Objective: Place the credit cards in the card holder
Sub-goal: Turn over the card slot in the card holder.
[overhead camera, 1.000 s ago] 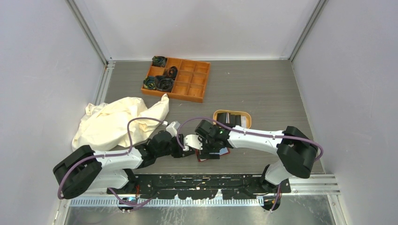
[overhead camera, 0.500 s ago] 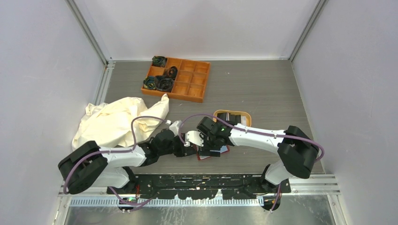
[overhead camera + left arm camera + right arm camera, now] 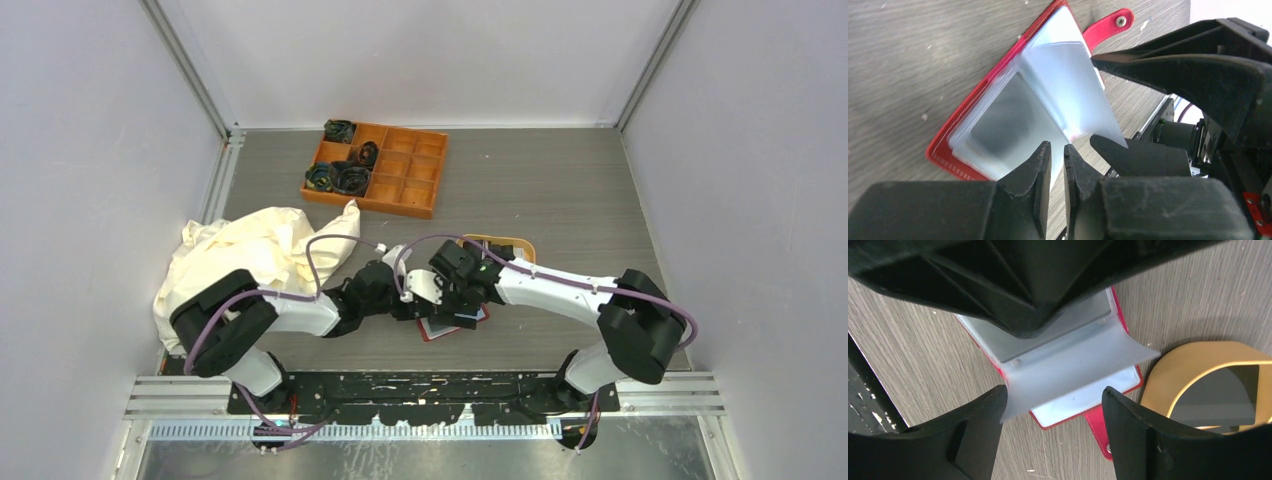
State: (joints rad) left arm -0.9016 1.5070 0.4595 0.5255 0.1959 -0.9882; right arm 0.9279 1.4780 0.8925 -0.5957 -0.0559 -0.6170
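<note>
Two claws crowd the card holder: left claw nearly clenched, empty; right claw released.

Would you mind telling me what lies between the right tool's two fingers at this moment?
A translucent card pocket of the open red card holder spans the gap between the right tool's spread fingers, lifted off the holder, as the right wrist view shows.

Red card holder, tan tray, wood-grain table.
</note>
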